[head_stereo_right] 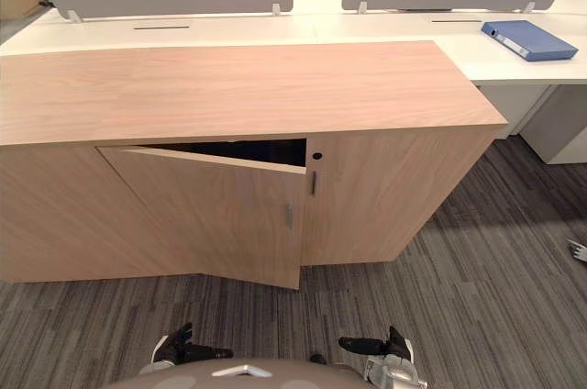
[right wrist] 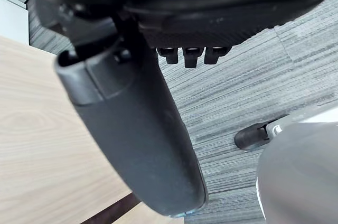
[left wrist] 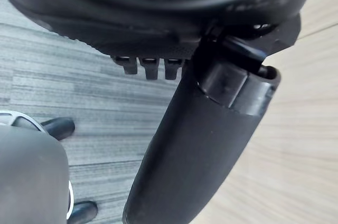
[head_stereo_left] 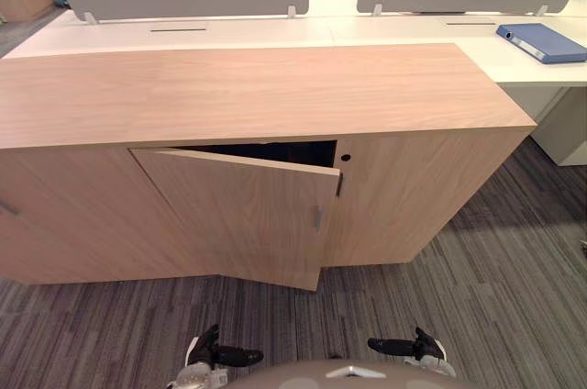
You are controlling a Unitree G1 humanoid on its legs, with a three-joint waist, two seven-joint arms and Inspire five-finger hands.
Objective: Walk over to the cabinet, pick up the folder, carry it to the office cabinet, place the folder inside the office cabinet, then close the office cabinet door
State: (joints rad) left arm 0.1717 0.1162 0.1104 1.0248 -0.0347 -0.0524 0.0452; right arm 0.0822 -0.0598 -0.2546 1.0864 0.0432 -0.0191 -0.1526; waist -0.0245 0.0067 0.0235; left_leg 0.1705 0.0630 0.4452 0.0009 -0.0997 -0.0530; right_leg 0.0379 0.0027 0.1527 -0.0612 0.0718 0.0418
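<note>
White desk point(head_stereo_left: 413, 31) behind the cabinet point(head_stereo_left: 248, 91), blue folder point(head_stereo_left: 543, 42) flat on it; left hand point(left wrist: 200, 145) and right hand point(right wrist: 137, 139) loose, empty.

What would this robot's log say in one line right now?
folder: on white desk, far right | cabinet door: ajar | left hand: open, empty | right hand: open, empty

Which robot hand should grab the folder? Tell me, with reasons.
Right, probably. The blue folder lies on the white desk at the robot's far right; the right robot hand hangs empty on that side, the left robot hand farther off.
</note>
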